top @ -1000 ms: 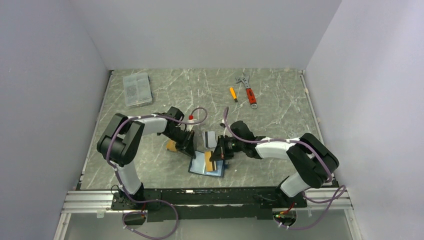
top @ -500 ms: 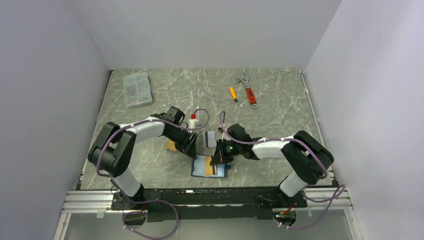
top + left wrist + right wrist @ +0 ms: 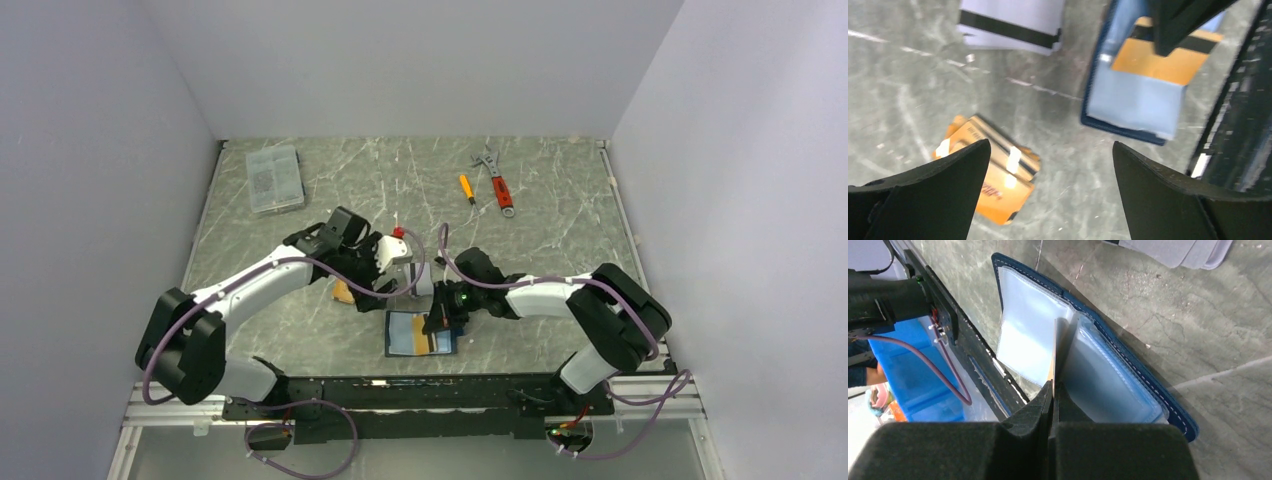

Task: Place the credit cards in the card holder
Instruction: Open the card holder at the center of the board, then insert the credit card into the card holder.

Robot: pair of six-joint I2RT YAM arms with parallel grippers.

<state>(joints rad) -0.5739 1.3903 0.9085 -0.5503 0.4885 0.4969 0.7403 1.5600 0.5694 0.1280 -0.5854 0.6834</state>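
The card holder [image 3: 408, 338] lies open on the table, navy outside and pale blue inside [image 3: 1028, 335]. My right gripper [image 3: 437, 318] is shut on an orange credit card [image 3: 1053, 355], held edge-on with its far end down in the holder's fold. In the left wrist view this card [image 3: 1168, 65] lies over the holder [image 3: 1135, 102]. My left gripper [image 3: 1050, 145] hangs open above bare table, with nothing between its fingers. To its left lie orange credit cards [image 3: 985, 175]. A white-grey card with a black stripe [image 3: 1010, 22] lies beyond it.
A clear plastic box [image 3: 274, 178] sits at the back left. A red-handled wrench [image 3: 497, 182] and a small orange screwdriver [image 3: 466, 188] lie at the back centre. The metal rail [image 3: 400, 400] runs along the near edge, close in front of the holder.
My left gripper has gone from shut to wide open and risen, its arm stretching out to the right. The right gripper keeps its grip on the orange card at the holder.
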